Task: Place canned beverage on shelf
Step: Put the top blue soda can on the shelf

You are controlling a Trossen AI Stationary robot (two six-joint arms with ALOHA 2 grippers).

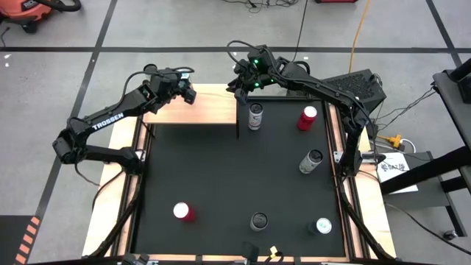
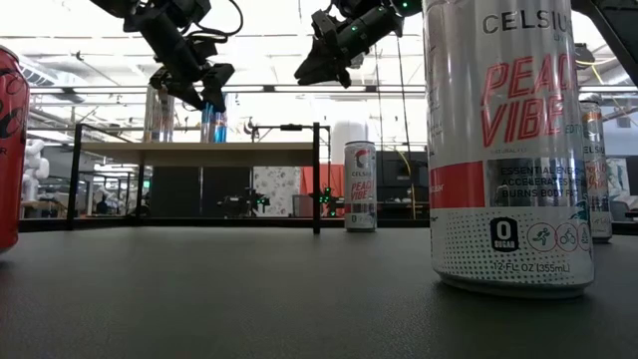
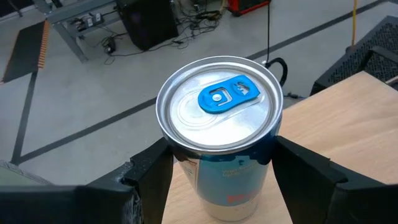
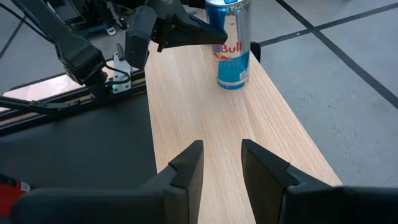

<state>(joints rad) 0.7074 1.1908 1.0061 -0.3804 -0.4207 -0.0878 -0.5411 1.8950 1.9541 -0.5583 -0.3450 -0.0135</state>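
Observation:
A blue-and-silver can (image 3: 219,109) with a blue tab stands upright on the shelf (image 1: 199,110), a pale wood board on thin black legs at the table's far left. The can's base (image 4: 232,84) rests on the board near the middle of its back edge. My left gripper (image 3: 221,155) is shut on the can. My right gripper (image 4: 222,155) hovers above the shelf's right end (image 4: 205,118). Its fingers stand a narrow gap apart with nothing between them. My left gripper pinches the can's upper wall (image 3: 186,163), just below the rim, between its two fingers, one on each side. The fingers (image 4: 186,31) come slanting down from the table's left side. The can stays upright with its base on the shelf.
Several cans are on the black table. A silver can (image 1: 255,116) stands beside the shelf's right leg, with a red one (image 1: 307,118) to its right and one standing nearby (image 1: 311,160). Three more (image 1: 182,212) (image 1: 259,221) (image 1: 323,226) stand near the front edge.

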